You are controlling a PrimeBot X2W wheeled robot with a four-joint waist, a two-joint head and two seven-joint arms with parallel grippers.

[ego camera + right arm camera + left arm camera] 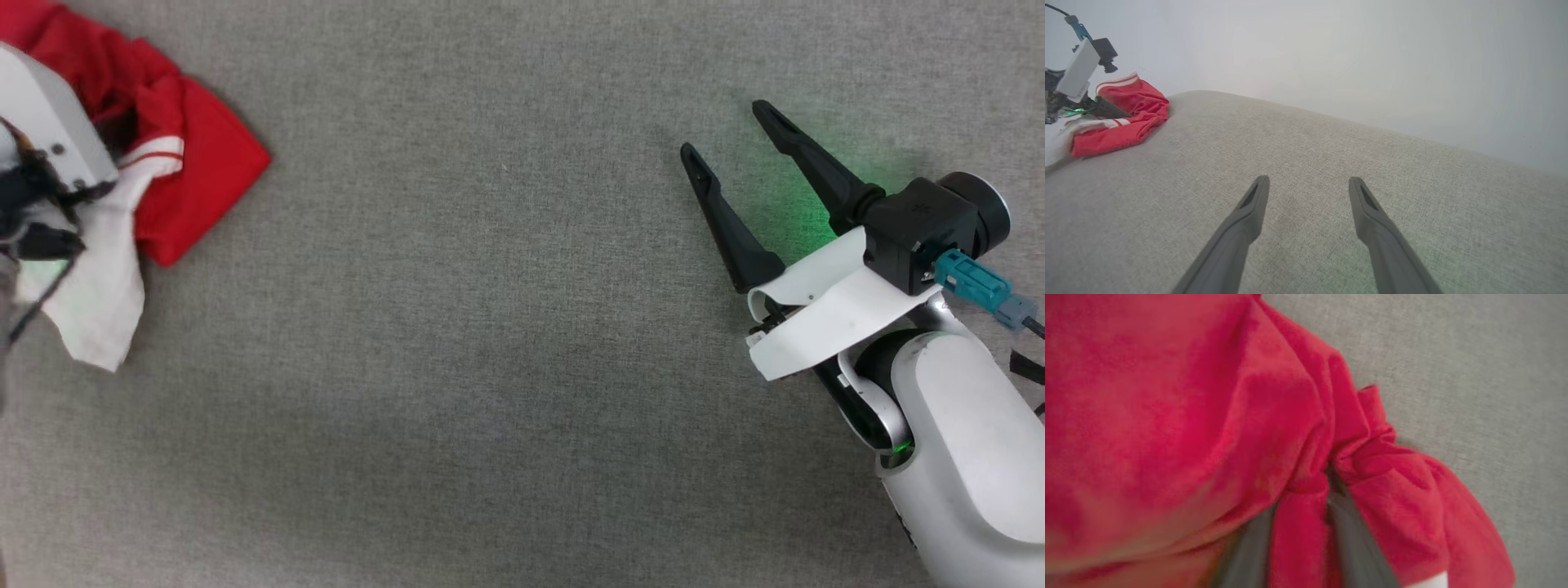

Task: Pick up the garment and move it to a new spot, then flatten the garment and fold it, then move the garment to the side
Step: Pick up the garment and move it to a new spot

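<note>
Opening stage: garment point(204, 163) lies crumpled at far left of grey surface point(490, 327), left gripper point(1306, 494) fingers pinching a red fold, right gripper point(725, 129) fingers apart and empty at right; moving, flattening, folding remain.

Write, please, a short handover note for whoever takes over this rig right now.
Left gripper: fingers pinch a bunched red fold of the garment.
Right gripper: open and empty over the grey cloth surface, well away from the garment.
Garment: crumpled at the left of the surface, white panel showing.
Done: the grasp only.
Left: lift and move it, flatten, fold, set aside.
</note>
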